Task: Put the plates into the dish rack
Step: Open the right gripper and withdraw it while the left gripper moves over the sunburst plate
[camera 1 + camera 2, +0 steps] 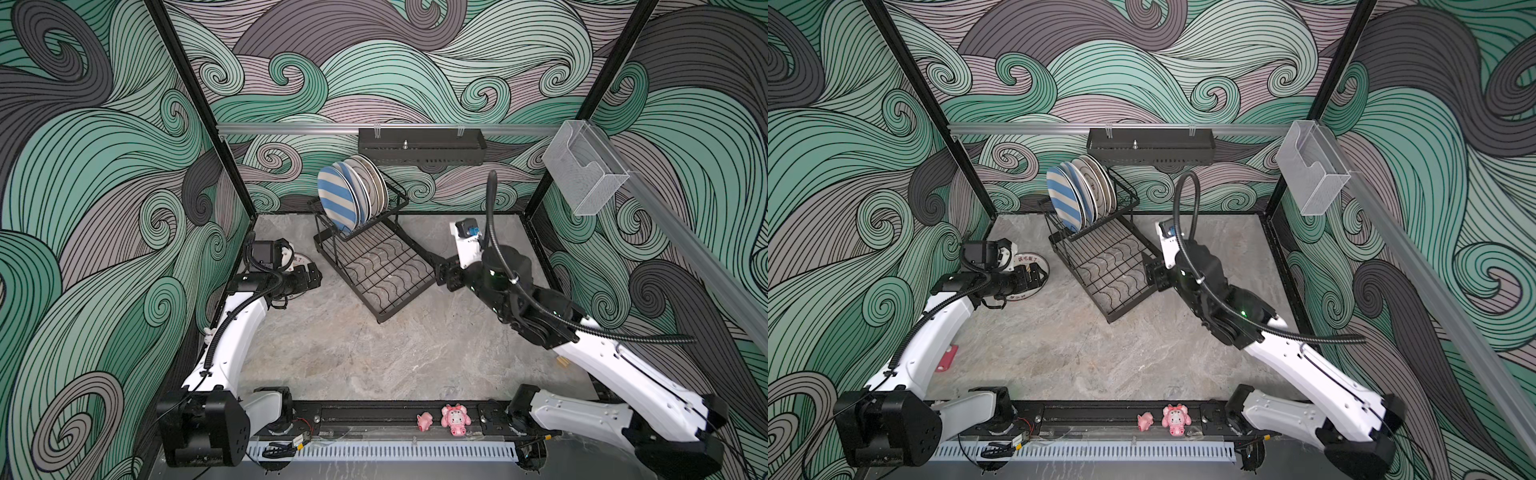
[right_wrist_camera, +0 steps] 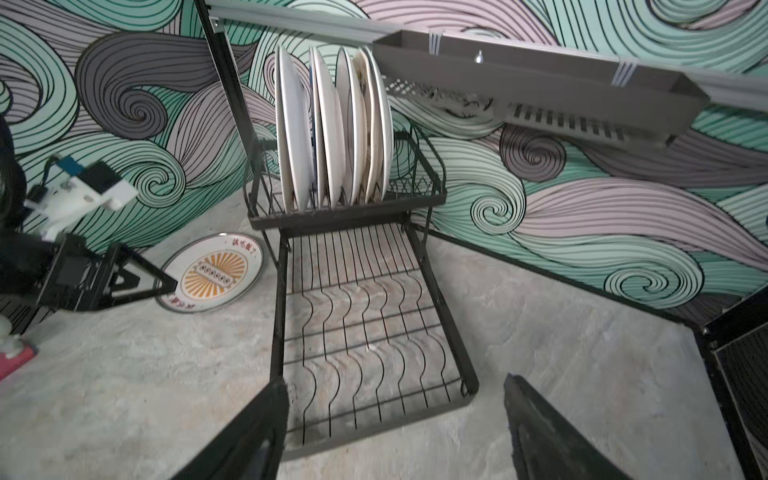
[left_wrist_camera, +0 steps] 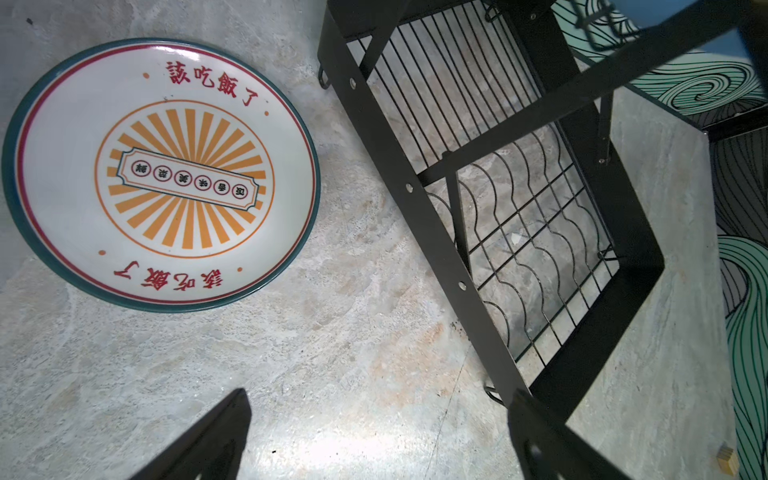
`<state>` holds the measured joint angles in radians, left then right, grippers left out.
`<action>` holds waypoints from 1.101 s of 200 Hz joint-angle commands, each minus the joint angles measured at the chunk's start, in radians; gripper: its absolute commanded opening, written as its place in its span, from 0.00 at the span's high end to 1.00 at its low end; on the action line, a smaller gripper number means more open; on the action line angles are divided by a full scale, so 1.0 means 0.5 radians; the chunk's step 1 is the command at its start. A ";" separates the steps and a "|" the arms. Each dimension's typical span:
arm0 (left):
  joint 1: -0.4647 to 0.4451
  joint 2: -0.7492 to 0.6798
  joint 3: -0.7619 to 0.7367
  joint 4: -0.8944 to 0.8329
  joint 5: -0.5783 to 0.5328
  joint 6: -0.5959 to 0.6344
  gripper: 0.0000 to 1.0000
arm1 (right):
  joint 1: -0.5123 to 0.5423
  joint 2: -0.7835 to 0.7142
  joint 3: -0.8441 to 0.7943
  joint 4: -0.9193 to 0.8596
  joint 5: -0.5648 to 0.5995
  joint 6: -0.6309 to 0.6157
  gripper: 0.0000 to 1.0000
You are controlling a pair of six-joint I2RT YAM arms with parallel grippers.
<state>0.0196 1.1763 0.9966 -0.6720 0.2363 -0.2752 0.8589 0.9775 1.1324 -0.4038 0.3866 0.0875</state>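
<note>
Plates (image 1: 338,199) upright in rack (image 1: 386,266); lone plate (image 3: 160,174) on table (image 1: 353,357), left.

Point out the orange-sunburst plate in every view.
Top view: orange-sunburst plate left of middle, mostly under the left arm.
Top view: plate in the same place, red-lettered rim showing.
Left wrist: whole plate, flat on the table.
Right wrist: plate flat beside the dish rack.
Shared landmark: that rack, in all four.

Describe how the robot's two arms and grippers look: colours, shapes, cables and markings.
Both arms have smooth white shells with black joints and bases. A ribbed black conduit runs along the left arm; a ribbed black hose loops over the right arm, whose joints show small green lights. The left gripper and right gripper are black, with flat tapered fingers. No lettering is legible.
</note>
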 commanded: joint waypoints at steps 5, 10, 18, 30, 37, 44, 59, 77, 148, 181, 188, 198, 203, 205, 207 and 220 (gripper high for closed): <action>0.022 0.002 0.035 -0.092 -0.145 0.041 0.02 | -0.006 -0.350 -0.539 0.104 -0.171 0.237 0.18; 0.022 0.003 0.033 -0.090 -0.163 0.042 0.01 | -0.006 -0.419 -0.644 0.160 -0.200 0.281 0.18; 0.022 0.014 0.032 -0.079 -0.183 0.038 0.02 | -0.006 -0.511 -0.766 0.184 -0.235 0.378 0.17; 0.022 0.041 0.044 -0.068 -0.215 0.024 0.01 | -0.006 -0.622 -0.906 0.186 -0.304 0.505 0.16; 0.022 0.057 0.050 -0.064 -0.234 0.000 0.01 | -0.006 -0.677 -0.987 0.203 -0.337 0.565 0.15; 0.022 0.076 0.058 -0.059 -0.247 -0.032 0.01 | -0.006 -0.720 -1.060 0.227 -0.365 0.617 0.15; 0.022 0.117 0.048 -0.024 -0.293 -0.150 0.01 | -0.007 -0.778 -1.167 0.231 -0.424 0.672 0.16; 0.022 0.175 0.001 0.094 -0.273 -0.337 0.01 | -0.006 -0.771 -1.163 0.135 -0.473 0.722 0.15; 0.019 0.441 -0.135 0.499 -0.249 -0.505 0.01 | -0.007 -0.766 -1.198 0.030 -0.658 0.804 0.12; 0.019 0.566 -0.065 0.531 -0.410 -0.431 0.01 | -0.006 -0.756 -1.235 0.056 -0.650 0.825 0.08; 0.022 0.591 -0.051 0.546 -0.425 -0.408 0.02 | -0.006 -0.750 -1.244 0.075 -0.654 0.835 0.08; 0.022 0.634 -0.008 0.526 -0.441 -0.387 0.02 | -0.006 -0.740 -1.254 0.078 -0.660 0.848 0.08; 0.021 0.657 0.013 0.515 -0.445 -0.383 0.02 | -0.006 -0.733 -1.256 0.077 -0.660 0.852 0.08; 0.022 0.665 0.021 0.514 -0.443 -0.381 0.01 | -0.007 -0.731 -1.257 0.077 -0.661 0.852 0.08; 0.022 0.673 0.026 0.514 -0.444 -0.378 0.01 | -0.008 -0.729 -1.259 0.077 -0.661 0.854 0.08; 0.022 0.724 0.050 0.537 -0.444 -0.372 0.01 | -0.006 -0.720 -1.264 0.077 -0.663 0.856 0.08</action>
<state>0.0196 1.5013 0.9638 -0.4313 0.0559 -0.4835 0.8589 0.6098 0.5121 -0.3710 0.0673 0.4995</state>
